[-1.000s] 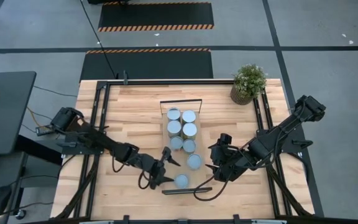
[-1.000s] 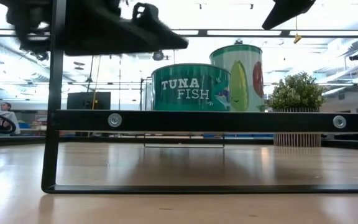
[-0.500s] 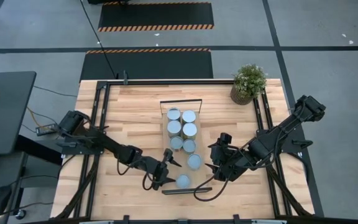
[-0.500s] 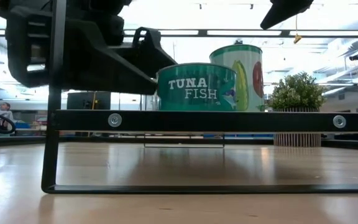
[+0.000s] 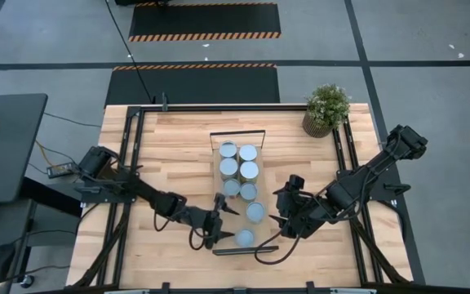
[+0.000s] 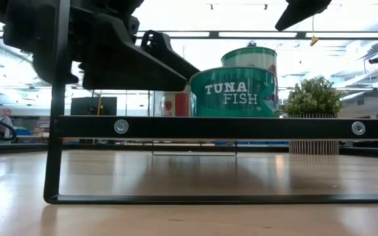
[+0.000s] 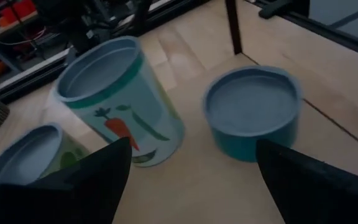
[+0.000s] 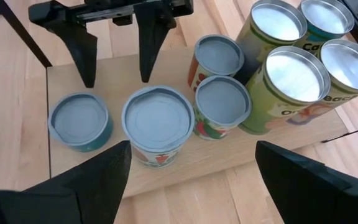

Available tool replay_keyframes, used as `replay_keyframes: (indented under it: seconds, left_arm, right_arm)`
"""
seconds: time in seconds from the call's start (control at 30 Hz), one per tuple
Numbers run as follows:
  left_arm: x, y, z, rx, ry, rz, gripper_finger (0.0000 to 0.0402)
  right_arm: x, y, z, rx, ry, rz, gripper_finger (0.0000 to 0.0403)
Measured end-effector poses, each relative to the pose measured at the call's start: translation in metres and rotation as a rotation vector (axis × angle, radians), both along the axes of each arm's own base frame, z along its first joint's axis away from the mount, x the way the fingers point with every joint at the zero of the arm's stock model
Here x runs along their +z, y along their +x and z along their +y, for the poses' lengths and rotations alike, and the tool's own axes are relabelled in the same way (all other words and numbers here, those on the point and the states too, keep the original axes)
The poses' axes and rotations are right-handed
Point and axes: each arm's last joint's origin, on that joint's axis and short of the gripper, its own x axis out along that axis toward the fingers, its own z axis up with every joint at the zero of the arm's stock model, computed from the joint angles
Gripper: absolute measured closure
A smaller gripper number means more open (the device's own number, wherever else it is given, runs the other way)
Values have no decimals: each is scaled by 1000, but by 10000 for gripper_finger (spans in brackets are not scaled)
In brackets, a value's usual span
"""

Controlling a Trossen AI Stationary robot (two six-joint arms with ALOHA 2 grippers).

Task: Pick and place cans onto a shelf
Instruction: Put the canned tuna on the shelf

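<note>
Several cans stand upright on the light wood shelf (image 8: pixel 73 168), which lies along the table's middle (image 5: pixel 247 249). Nearest the table's front edge is a low teal tuna can (image 5: pixel 244 238) (image 6: pixel 233 92) (image 7: pixel 253 115) (image 8: pixel 79 121). A tall carrot can (image 7: pixel 123 106) stands just beyond it. My left gripper (image 5: pixel 223 222) (image 7: pixel 192 144) is open, low over the shelf at the tuna can's left. My right gripper (image 5: pixel 285 214) (image 8: pixel 191 146) is open. It hangs above the shelf's right side and has nothing between its fingers. My left gripper meets the tuna can's left side wall (image 6: pixel 193 75) with the tip of one finger (image 6: pixel 172 62). The fingers come nearly level from the table's left, slanting a little down. The can stands upright on the shelf, and nothing is pinched between the fingers.
A potted plant (image 5: pixel 326 108) stands at the table's far right corner. Black rails (image 5: pixel 129 163) run along the table's left and right sides. The shelf's black end frame (image 6: pixel 241 128) crosses the low view close to the camera.
My left gripper has sunk and gone toward the table's right edge, rolling a little, with its fingers still apart. The tuna can has slid along the shelf toward the table's right edge and stays upright.
</note>
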Motion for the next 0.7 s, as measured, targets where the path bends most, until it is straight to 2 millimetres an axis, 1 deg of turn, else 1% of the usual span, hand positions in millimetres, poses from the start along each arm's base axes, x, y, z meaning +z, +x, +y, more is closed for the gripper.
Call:
replay_keyframes:
  seconds: [0.13,0.27,0.37,0.43,0.5,0.6,0.7]
  left_arm:
    - [6,-6,-6,-21,4,5,54]
    - [20,-15,-4,17,-19,48,54]
    - [31,-23,1,61,-88,88,54]
    - [36,-28,4,96,-128,120,54]
    - [39,-33,3,136,-157,139,54]
    - [38,-43,-2,217,-144,111,54]
    - [30,-57,-9,288,-101,61,54]
  right_arm:
    - [1,0,1,4,11,-6,51]
    - [8,8,-4,-5,71,-20,51]
    - [16,18,-11,-35,182,-62,51]
    - [23,27,-16,-66,293,-94,51]
    - [27,33,-22,-88,402,-89,51]
    - [29,40,-28,-95,523,-85,51]
    - [34,44,-26,-85,612,-129,51]
